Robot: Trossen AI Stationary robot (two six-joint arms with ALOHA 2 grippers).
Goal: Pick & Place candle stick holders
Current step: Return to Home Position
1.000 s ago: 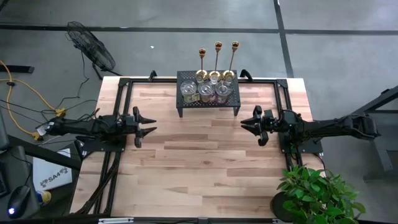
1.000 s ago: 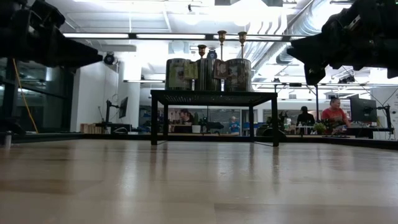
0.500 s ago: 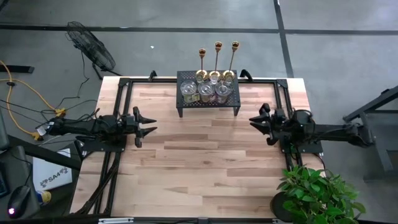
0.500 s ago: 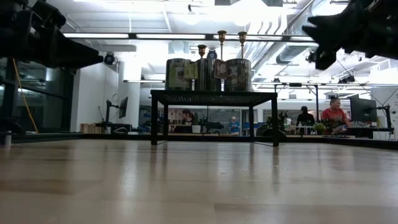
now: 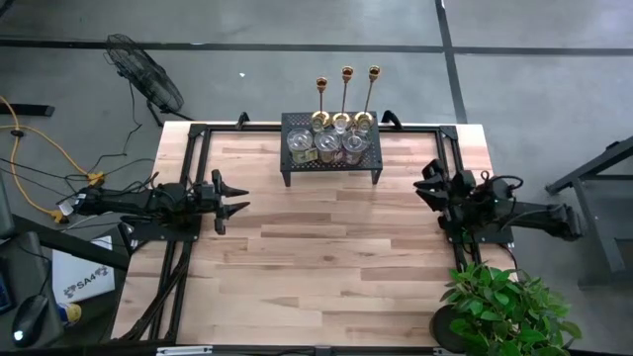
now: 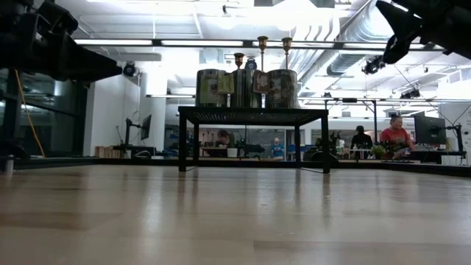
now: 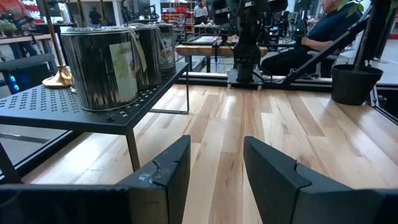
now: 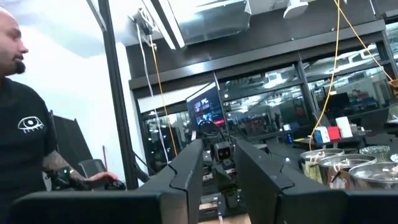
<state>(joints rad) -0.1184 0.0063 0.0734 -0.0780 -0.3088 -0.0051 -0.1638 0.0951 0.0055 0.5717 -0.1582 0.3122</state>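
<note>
While the left claw (image 5: 240, 197) and right claw (image 5: 422, 180) hang spread, three brass candle stick holders (image 5: 347, 74) stand upright.

Desk (image 5: 326, 237): light wooden planks, with black frame rails (image 5: 190, 168) along the back and sides.
Standing on the desk: a black mesh stand (image 5: 331, 163) on four legs, at the middle of the back edge.
On the stand: silver tins (image 6: 282, 88) in front, three gold candle stick holders (image 5: 347, 94) in a row behind.
</note>
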